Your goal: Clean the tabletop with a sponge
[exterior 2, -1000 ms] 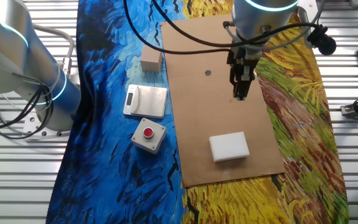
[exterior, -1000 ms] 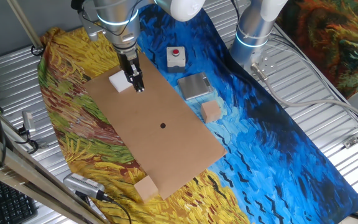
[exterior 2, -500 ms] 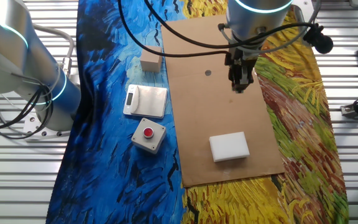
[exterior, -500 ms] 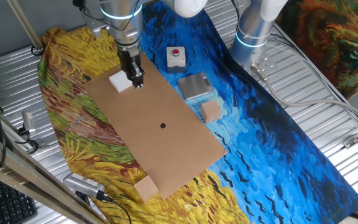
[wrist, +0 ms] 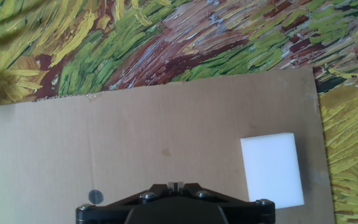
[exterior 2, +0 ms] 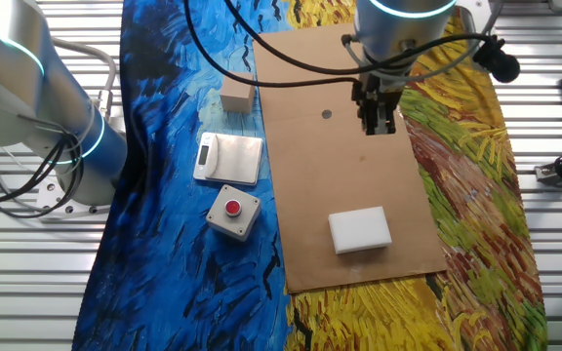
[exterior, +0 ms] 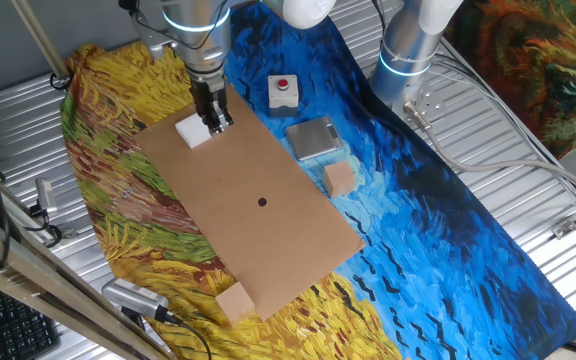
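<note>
The white sponge [exterior: 192, 131] lies flat on the brown tabletop board [exterior: 268, 235], near its far corner. It also shows in the other fixed view [exterior 2: 360, 231] and at the lower right of the hand view [wrist: 271, 169]. My gripper [exterior: 215, 121] hangs above the board beside the sponge, apart from it. In the other fixed view the gripper [exterior 2: 379, 123] is over the board's edge near the black dot [exterior 2: 327, 114]. In the hand view the fingertips [wrist: 176, 185] stand together with nothing between them, and the dot [wrist: 95, 196] lies to their left.
The board rests on a yellow-and-blue painted cloth [exterior: 438, 230]. Tan cubes sit by the board's right edge [exterior: 340, 178] and at its near corner [exterior: 234, 300]. A white box with a red button [exterior: 284, 91] and a silver scale [exterior: 313, 137] lie on the cloth. A second arm's base [exterior: 408, 50] stands behind.
My gripper has risen off the board and drawn slightly back, still shut. The sponge has not moved.
</note>
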{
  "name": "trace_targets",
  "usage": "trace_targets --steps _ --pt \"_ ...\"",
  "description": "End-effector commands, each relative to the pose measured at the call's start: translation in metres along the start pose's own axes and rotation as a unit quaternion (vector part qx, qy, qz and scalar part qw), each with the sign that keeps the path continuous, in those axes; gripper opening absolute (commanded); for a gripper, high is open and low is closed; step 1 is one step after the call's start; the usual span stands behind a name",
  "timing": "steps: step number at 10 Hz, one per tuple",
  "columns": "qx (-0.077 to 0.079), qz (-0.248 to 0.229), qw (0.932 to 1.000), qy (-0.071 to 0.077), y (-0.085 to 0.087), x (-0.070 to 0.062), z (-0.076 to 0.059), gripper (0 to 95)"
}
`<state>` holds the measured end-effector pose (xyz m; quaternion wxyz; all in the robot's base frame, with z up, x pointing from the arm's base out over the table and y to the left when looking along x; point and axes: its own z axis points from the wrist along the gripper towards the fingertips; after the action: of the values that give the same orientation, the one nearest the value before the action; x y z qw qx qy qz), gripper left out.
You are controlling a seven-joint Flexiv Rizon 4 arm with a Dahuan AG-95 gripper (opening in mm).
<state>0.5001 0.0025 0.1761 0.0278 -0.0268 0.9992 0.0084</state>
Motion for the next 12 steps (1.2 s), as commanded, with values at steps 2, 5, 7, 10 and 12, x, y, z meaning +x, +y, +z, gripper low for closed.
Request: trace_targets --steps 2,5,7,10,12 --pt "-0.001 -0.009 1.0000 0.000 0.000 -0.001 0.000 0.0" --pt "-0.004 -0.010 0.9999 0.002 0.002 0.000 -0.002 0.0" --pt "-0.005 -0.008 1.0000 0.002 0.002 0.000 -0.002 0.0" --pt "-0.004 0.005 1.0000 0.002 0.003 0.000 -0.001 0.0" --pt "-0.001 -0.002 1.0000 -0.009 -0.027 0.002 0.008 0.0"
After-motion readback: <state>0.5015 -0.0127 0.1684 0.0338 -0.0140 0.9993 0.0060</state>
